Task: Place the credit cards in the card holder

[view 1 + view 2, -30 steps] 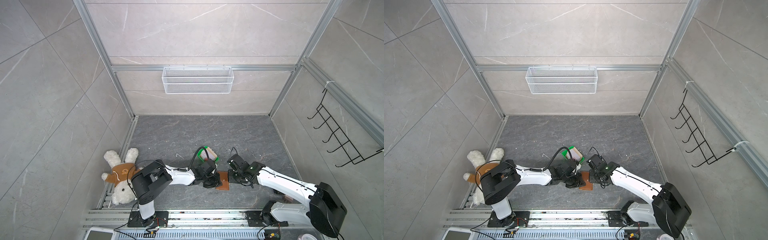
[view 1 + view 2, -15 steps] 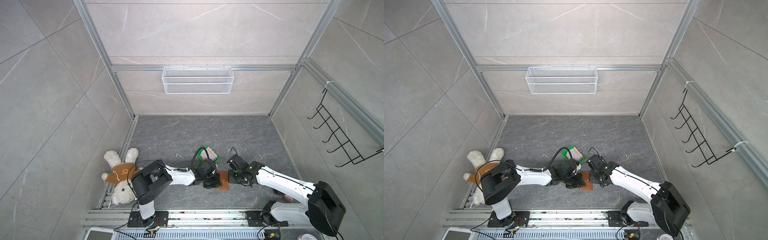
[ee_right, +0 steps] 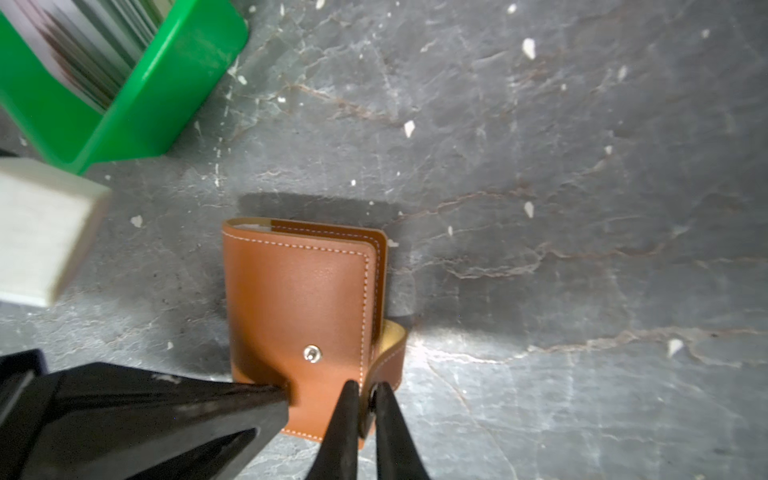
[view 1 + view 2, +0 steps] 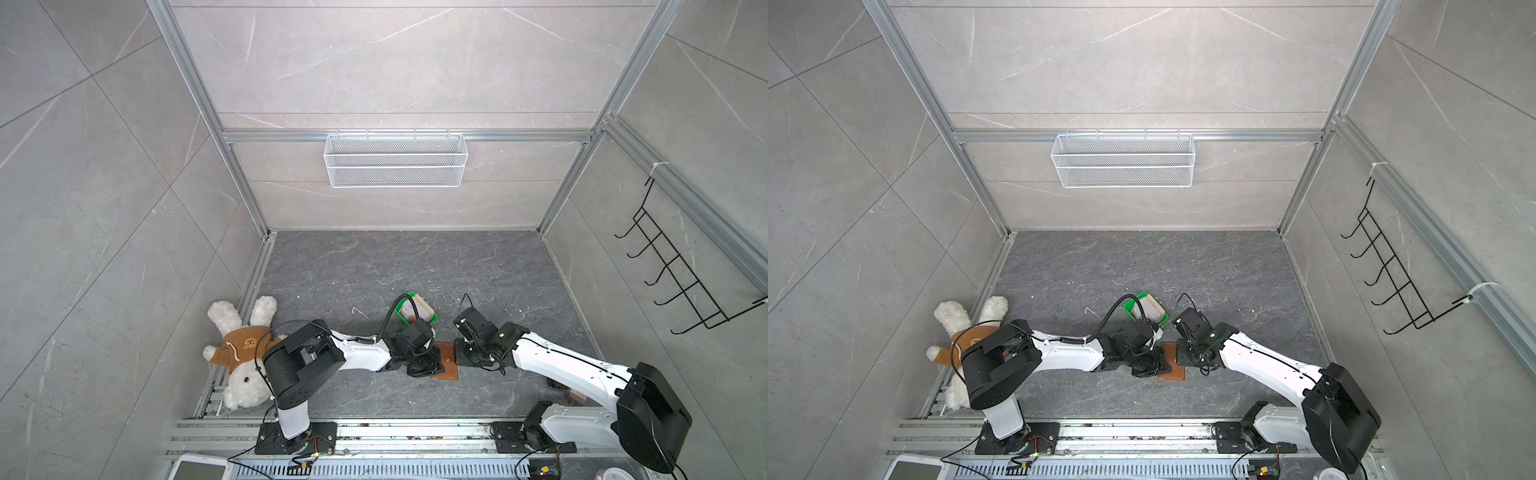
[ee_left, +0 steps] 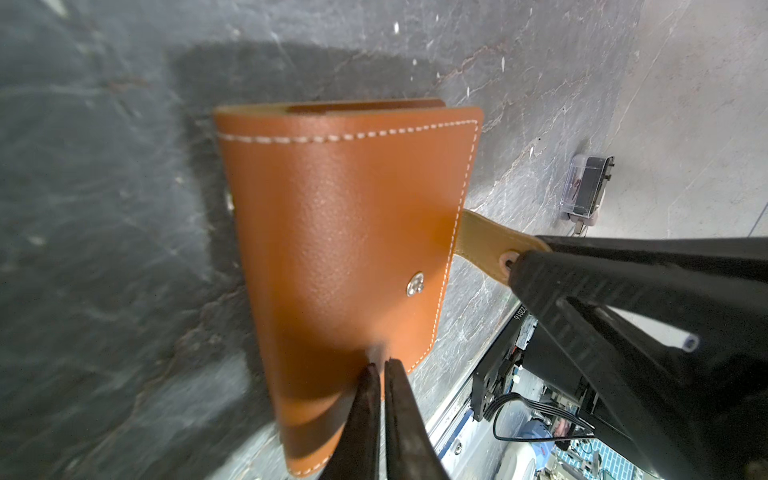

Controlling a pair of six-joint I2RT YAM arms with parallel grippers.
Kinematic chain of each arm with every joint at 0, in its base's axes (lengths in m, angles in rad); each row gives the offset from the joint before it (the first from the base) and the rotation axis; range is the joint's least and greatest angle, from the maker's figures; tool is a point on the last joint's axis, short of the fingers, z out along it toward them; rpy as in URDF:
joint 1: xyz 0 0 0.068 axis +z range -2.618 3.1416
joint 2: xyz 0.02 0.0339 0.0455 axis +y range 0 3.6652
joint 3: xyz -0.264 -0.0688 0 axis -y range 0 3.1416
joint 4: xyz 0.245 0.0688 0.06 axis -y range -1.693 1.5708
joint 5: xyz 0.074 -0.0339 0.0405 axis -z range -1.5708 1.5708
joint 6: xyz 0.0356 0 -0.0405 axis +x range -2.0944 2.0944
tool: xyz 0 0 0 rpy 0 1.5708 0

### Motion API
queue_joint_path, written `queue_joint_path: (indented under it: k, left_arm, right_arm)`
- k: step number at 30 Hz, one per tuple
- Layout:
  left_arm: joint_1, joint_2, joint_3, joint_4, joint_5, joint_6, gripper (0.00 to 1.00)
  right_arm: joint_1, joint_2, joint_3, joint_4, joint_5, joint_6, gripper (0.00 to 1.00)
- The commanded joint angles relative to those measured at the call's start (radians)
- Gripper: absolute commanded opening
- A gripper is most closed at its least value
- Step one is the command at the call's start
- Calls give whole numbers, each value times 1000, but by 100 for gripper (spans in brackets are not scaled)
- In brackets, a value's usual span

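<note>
We've got the right gripper [image 3: 366, 388] pinched tight on the strap [image 3: 392, 353]. The left gripper [image 5: 382, 368] is closed to a point, pinning the card holder [image 5: 345, 249] over the surface's front half. Pull too hard and the holder slides out, or the strap slips free. Two grippers, one holder, one green tray [image 3: 166, 104]; its credit cards [image 3: 91, 45] are too stacked to count.

A tan-brown leather card holder [image 5: 340, 232], smooth with fine grain and a soft sheen, edged in white thread stitching, with a shiny metal snap stud [image 5: 415, 286]. A dark grey stone-look tabletop [image 3: 540, 166], matt, veined, speckled with pale chips. A green plastic tray [image 3: 166, 83], glossy. A white plush rabbit [image 4: 245, 384], fluffy, in a brown cloth top. A white wire-mesh metal basket [image 4: 395, 166].
</note>
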Motion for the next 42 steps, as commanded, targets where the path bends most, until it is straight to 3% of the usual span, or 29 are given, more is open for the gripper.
queue_joint_path:
  k: [1,15,26,42]
  left_arm:
    - [-8,21,-4,-9,12,12,10]
    - [-8,24,1,-8,17,12,9]
    - [-10,26,1,-6,17,12,9]
    - [-9,24,-9,6,16,5,7]
  right_arm:
    - [-1,-8,17,7,-12,-7,14]
    - [-1,-20,23,-3,-7,-7,20]
    - [1,-13,25,6,-19,-16,1]
    - [40,97,46,60,-53,-22,0]
